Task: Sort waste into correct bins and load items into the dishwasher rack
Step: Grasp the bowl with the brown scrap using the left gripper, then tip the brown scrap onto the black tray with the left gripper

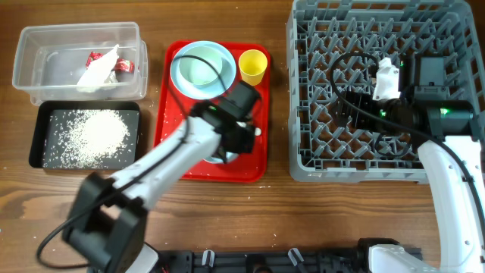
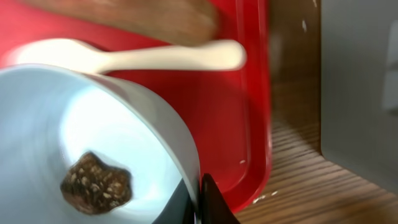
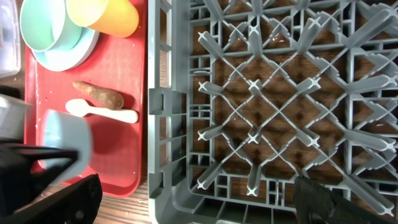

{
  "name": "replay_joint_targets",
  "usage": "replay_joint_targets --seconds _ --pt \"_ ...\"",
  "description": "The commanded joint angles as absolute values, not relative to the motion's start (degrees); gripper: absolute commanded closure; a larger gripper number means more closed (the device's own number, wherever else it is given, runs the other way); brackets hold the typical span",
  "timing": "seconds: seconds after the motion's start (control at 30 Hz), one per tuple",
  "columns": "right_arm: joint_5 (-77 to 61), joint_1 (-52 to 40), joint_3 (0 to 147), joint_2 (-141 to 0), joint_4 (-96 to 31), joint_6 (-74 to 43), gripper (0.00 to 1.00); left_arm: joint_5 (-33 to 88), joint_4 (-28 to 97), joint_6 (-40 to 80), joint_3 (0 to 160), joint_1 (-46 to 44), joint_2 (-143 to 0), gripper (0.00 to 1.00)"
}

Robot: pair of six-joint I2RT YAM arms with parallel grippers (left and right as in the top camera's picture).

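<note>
Left gripper (image 1: pixel 232 142) pinched tight (arm stretched forward from the base), right gripper (image 1: pixel 353 106) spread wide, reaching leftward

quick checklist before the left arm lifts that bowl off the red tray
1. Left gripper closed on the light blue bowl rim: ok.
2. Bowl empty enough to rack: not ok, a dark brown lump lies inside.
3. Spoon clear of the bowl: cannot tell, its end lies close behind the rim on the red tray.
4. Right gripper open and out of the way: ok, it hangs over the dishwasher rack.
5. Black tray has room for waste: ok, only rice in it.
</note>
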State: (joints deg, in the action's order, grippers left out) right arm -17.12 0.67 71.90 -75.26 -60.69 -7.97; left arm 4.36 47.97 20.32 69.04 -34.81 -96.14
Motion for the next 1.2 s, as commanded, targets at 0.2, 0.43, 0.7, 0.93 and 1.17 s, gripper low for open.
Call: replay_joint_targets --seconds 0.2,0.43,0.7,0.93,1.17 --pt "-17.5 0.7 72.6 -75.7 -58.8 -9.2 0.0 19.3 51.7 12.4 70.6 2.4 -84.8 0.96" --pt "-17.5 0.7 72.6 -75.7 -58.7 -9.1 0.0 51.7 52.0 0.2 70.5 30.7 -94.7 0.96" --pt "-17.5 0.7 72.6 -75.7 -59.2 -9.1 0.0 87.2 51.5 -2.8 70.5 42.8 -110.0 0.96" --pt "-17.5 0.7 72.6 -75.7 -59.2 -9.1 0.0 90.3 52.2 -1.0 70.5 44.5 -110.3 0.96" --pt "-17.5 0.7 72.6 -75.7 -59.2 -9.1 0.0 68.7 62.3 -9.6 70.5 25.1 -101.0 0.96"
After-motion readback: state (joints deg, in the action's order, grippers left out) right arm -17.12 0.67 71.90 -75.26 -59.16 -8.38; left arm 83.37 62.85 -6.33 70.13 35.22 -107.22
